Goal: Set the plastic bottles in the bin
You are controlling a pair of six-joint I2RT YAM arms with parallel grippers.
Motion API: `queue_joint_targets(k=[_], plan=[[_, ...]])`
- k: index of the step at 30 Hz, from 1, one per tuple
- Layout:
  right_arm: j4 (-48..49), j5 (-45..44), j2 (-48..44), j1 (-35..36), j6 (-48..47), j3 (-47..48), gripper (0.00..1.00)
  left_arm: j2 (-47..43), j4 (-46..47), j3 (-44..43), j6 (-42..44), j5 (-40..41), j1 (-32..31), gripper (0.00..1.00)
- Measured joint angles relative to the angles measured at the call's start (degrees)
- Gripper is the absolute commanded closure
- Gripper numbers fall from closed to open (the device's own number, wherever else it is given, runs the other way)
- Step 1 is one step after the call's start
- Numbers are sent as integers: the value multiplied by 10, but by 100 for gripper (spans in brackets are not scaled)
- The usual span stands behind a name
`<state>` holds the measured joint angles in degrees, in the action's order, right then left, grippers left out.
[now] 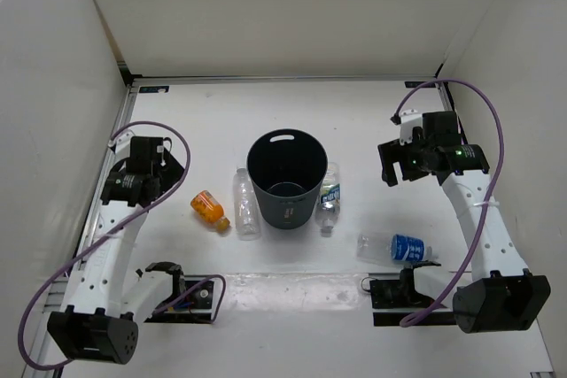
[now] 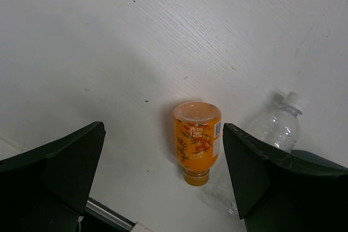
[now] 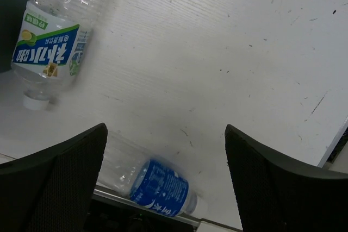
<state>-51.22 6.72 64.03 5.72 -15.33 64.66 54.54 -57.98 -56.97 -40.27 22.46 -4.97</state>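
1. Right now my left gripper (image 2: pixel 164 134) hangs wide open and empty over the table (image 1: pixel 283 307). My right gripper (image 3: pixel 166 131) is spread and empty too.
2. None of the bottles is in the bin (image 1: pixel 283 210) yet.
3. The orange bottle (image 2: pixel 197 139) lies on its side below my left gripper, a little right of it and nearer.
4. Its long axis runs from far-left to near-right, cap at the near end. That sets it across the line between my jaws, so I judge they could close on its sides.
5. My left arm is much the nearer to it, since the bin stands between it and my right arm.
6. The clear bottle (image 2: pixel 277 129) lies between the orange bottle and the bin, just beside the bin's wall.
7. The blue-label bottle (image 3: pixel 160 188) lies left to right, nearer than my right gripper.
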Motion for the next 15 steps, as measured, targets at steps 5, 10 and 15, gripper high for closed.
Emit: queue_joint_targets(k=[5,10,15], plan=[[-12,-5,2,7,-38,1,10,26,15,3,-1,-20,0,0],[-112,65,20,-17,-205,5,10,50,15,3,2,-26,0,0],[-171,90,-12,-39,-348,-19,10,58,28,3,4,-32,0,0]])
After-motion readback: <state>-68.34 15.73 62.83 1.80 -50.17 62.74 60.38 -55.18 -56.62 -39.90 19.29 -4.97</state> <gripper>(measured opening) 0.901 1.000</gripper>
